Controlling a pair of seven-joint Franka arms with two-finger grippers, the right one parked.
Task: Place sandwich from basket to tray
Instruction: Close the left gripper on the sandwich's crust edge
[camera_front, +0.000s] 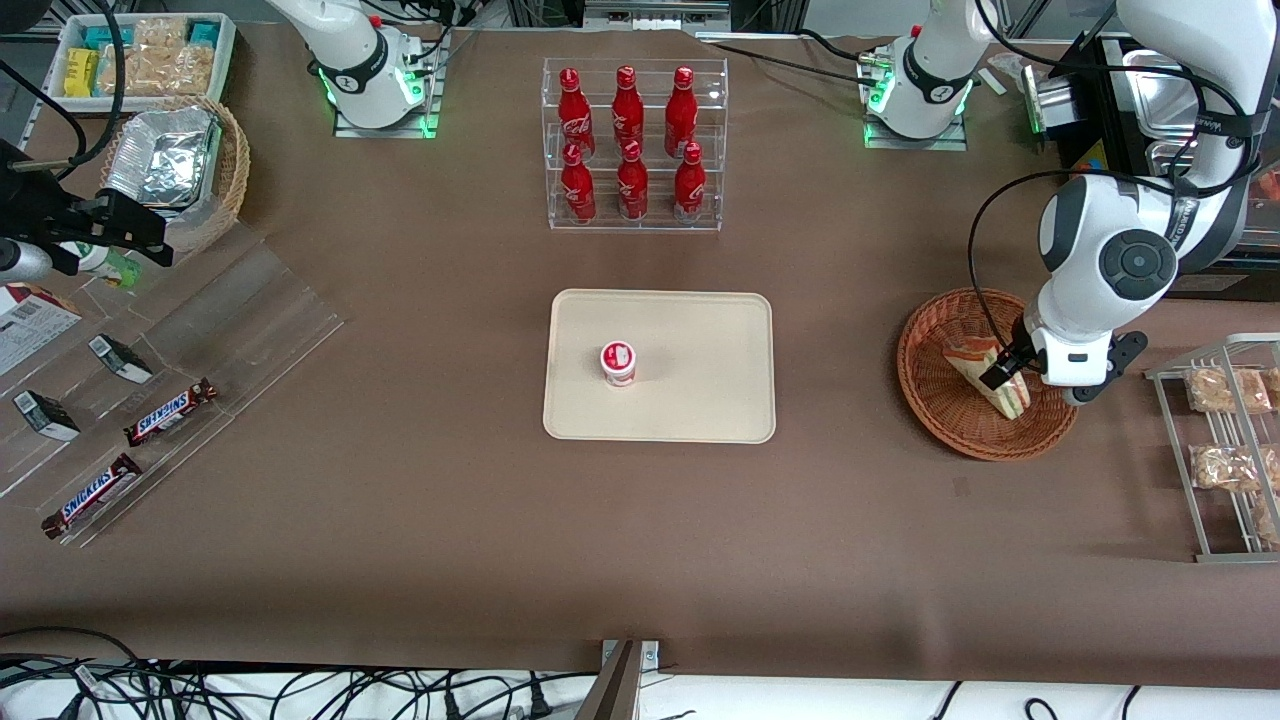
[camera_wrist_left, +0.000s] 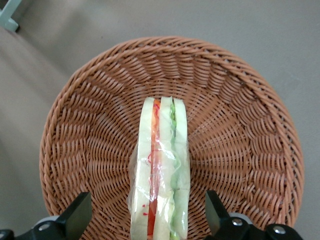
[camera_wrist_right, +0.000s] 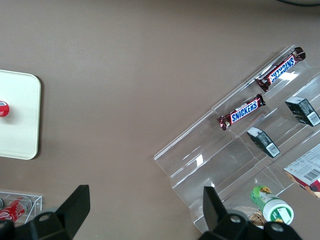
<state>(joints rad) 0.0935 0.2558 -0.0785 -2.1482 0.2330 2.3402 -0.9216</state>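
Note:
The wrapped wedge sandwich (camera_front: 985, 372) lies in the round reddish-brown wicker basket (camera_front: 935, 400) toward the working arm's end of the table. In the left wrist view the sandwich (camera_wrist_left: 160, 175) stands on edge in the basket (camera_wrist_left: 90, 130), showing white bread with red and green layers. My left gripper (camera_front: 1008, 372) is above the basket, open, with one finger on each side of the sandwich (camera_wrist_left: 75, 215) and a gap between each finger and the wrap. The cream-beige tray (camera_front: 700, 340) lies at mid-table with a small red-and-white cup (camera_front: 618, 362) on it.
A clear rack of red bottles (camera_front: 632, 140) stands farther from the front camera than the tray. A metal wire rack with snack bags (camera_front: 1230, 450) is beside the basket. Acrylic shelves with Snickers bars (camera_front: 170, 412) lie toward the parked arm's end.

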